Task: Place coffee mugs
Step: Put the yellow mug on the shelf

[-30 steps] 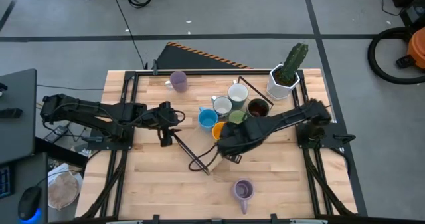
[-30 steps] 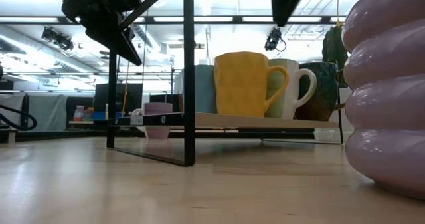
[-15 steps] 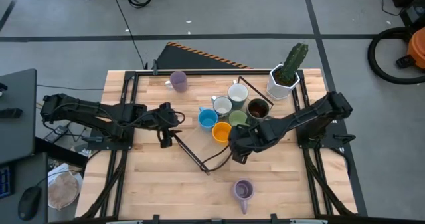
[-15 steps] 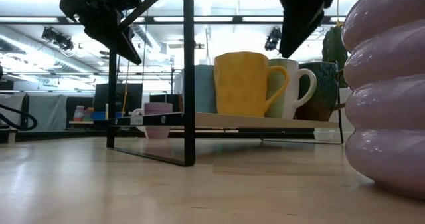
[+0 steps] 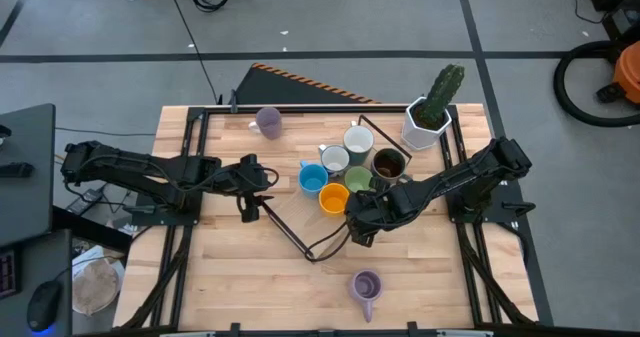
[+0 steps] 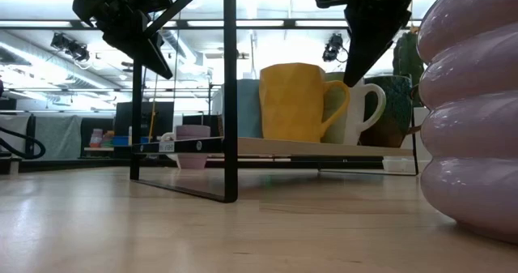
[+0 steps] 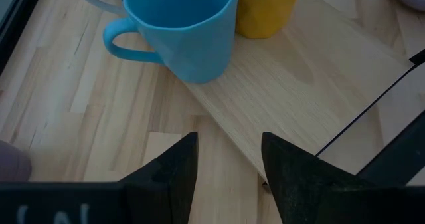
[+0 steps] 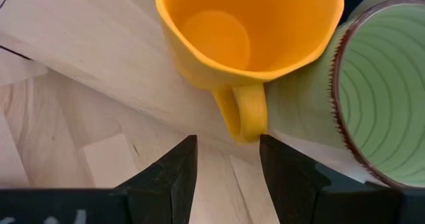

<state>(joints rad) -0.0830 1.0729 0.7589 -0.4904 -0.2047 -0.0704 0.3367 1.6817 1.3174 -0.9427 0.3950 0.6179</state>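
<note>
Six mugs cluster on a low wooden shelf (image 5: 300, 227) with a black wire frame, mid-table: blue mug (image 5: 312, 179), orange mug (image 5: 333, 199), green mug (image 5: 358, 180), brown mug (image 5: 388, 164), and two white mugs (image 5: 334, 160) (image 5: 358, 140). One purple mug (image 5: 268, 122) stands apart near the table's far edge; the other purple mug (image 5: 365, 286) sits near the front edge, looming at the low view's right side. Right gripper (image 5: 357, 227) hovers just beside the orange mug, fingers (image 8: 169, 177) spread and empty, the mug's handle pointing at the gap between them; the green mug touches the orange one. Left gripper (image 5: 256, 200) hangs beside the shelf's left end, jaws part open, holding nothing, blue mug just ahead of it. Cactus pot (image 5: 428, 123) stands at the far right corner.
</note>
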